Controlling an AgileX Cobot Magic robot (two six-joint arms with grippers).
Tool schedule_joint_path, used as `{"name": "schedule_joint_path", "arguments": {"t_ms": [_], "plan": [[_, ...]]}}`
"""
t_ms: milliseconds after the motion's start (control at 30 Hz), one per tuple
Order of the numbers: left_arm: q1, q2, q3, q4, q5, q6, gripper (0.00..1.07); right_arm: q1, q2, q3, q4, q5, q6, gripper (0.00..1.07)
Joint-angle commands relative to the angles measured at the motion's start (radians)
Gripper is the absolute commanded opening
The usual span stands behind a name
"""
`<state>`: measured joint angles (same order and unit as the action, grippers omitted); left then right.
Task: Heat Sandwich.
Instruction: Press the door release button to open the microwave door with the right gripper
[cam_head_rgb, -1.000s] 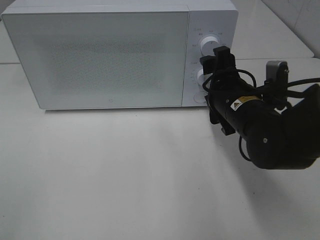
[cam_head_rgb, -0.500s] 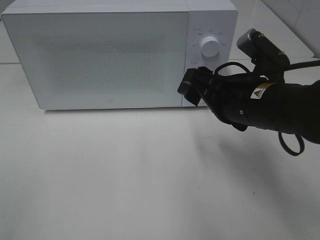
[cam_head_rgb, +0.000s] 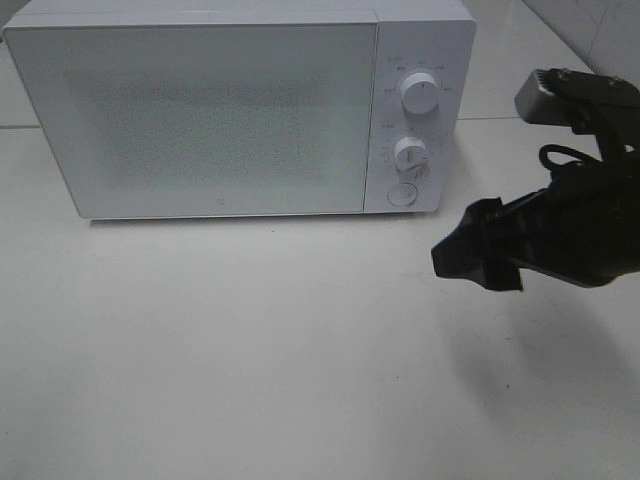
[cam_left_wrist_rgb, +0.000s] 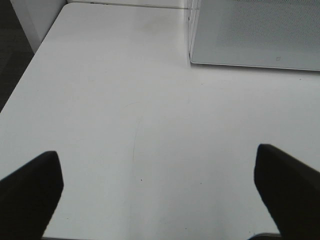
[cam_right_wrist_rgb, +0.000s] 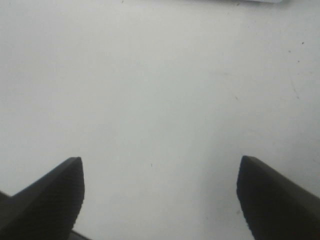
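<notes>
- Right gripper (cam_head_rgb: 452, 258): wide apart, empty, just off microwave (cam_head_rgb: 430, 30) front right corner; nearer than left gripper (cam_left_wrist_rgb: 160, 200), also wide, empty.
- Sandwich: unseen; likely behind shut door (cam_head_rgb: 200, 110), leftward from those jaws.

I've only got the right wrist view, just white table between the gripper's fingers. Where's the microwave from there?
Observer: In the high view the microwave stands farther back and to the left of the right gripper, apart from it.
Operator: Door open?
Observer: No, the door is shut.
Operator: And the left arm?
Observer: Its wrist view shows the left gripper open over the table, holding nothing.
</notes>
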<state>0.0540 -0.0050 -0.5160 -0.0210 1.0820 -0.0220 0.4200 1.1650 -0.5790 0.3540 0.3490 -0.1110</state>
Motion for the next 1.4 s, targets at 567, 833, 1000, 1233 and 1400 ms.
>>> {"name": "schedule_joint_path", "arguments": {"t_ms": [567,833,1000,1233,1400], "plan": [[0.002,-0.016,0.0,-0.002,-0.009,0.001,0.96,-0.007,-0.5,-0.195,-0.308,0.75,0.062,0.76],[0.002,-0.016,0.0,-0.002,-0.009,0.001,0.96,-0.01,-0.751,-0.194,-0.354,0.885,0.069,0.76],[0.002,-0.016,0.0,-0.002,-0.009,0.001,0.96,-0.09,-0.881,-0.194,-0.394,0.886,0.087,0.76],[0.002,-0.016,0.0,-0.002,-0.009,0.001,0.96,-0.207,-1.019,-0.148,-0.439,0.846,0.148,0.76],[0.002,-0.016,0.0,-0.002,-0.009,0.001,0.96,-0.296,-1.11,-0.082,-0.452,0.818,0.176,0.76]]}}
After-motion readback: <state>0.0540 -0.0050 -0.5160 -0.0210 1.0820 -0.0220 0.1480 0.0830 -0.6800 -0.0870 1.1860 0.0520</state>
